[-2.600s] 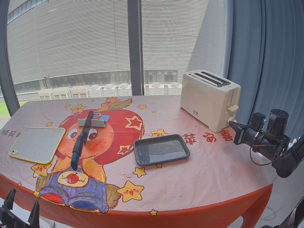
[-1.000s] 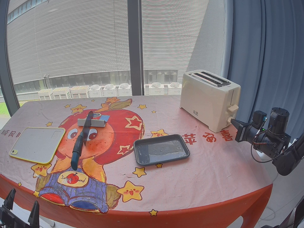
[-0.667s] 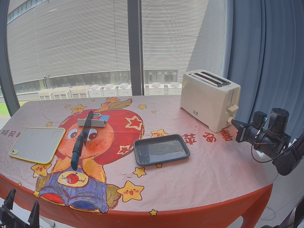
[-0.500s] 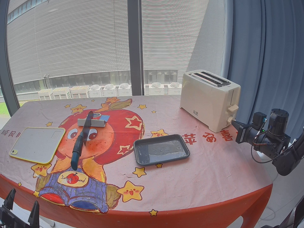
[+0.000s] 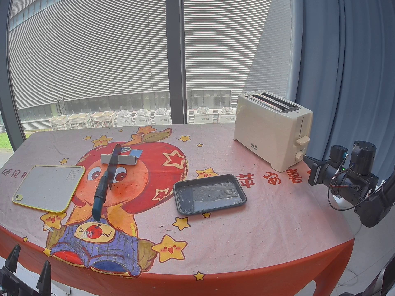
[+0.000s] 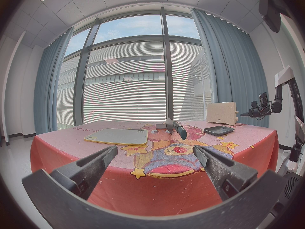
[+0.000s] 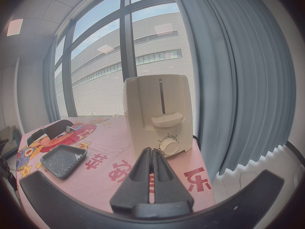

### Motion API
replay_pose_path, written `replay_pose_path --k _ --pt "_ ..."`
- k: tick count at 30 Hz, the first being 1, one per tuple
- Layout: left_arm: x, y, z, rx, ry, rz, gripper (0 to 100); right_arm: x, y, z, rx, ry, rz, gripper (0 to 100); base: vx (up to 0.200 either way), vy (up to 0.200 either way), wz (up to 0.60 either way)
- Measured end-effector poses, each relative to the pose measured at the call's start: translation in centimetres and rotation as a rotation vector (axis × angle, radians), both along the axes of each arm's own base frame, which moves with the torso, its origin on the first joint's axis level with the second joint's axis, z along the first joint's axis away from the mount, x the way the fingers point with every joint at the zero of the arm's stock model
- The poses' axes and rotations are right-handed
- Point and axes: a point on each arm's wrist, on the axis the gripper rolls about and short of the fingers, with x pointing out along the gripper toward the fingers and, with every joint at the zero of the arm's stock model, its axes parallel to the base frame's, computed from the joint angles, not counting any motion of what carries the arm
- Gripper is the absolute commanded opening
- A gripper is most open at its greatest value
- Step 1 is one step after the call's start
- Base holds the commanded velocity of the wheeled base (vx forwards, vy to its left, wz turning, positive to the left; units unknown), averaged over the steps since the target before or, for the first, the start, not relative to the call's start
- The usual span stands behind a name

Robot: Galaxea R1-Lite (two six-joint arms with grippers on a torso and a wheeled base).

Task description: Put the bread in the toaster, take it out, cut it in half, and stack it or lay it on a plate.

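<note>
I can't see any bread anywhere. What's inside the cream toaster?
The cream plastic toaster shows two dark slots on top, and no bread sticks out of them. Deeper down the walls cover the inside, so bread could be hidden there.

Clothed tbl w/ toaster, tray, knife on rest, cutting board.

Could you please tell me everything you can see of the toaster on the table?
The toaster is cream, plastic-looking, standing upright on the tablecloth at the table's far right. Two slots open on top. Its end face carries a lever, low in a vertical slit, and a round dial beneath. The shut right hand points at the dial, seemingly just short of touching.
</note>
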Motion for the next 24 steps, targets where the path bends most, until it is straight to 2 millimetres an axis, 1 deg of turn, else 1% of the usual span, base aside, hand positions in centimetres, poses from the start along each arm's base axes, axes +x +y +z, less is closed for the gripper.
replay_pose_path --k 21,24 --pt "0.00 0.00 0.00 0.000 0.000 0.000 100 0.27 -0.93 0.04 0.001 -0.003 -0.023 0 0.000 0.000 0.00" --pt "0.00 0.00 0.00 0.000 0.000 0.000 100 0.27 -0.98 -0.07 -0.004 0.000 -0.005 0 0.000 0.000 0.00"
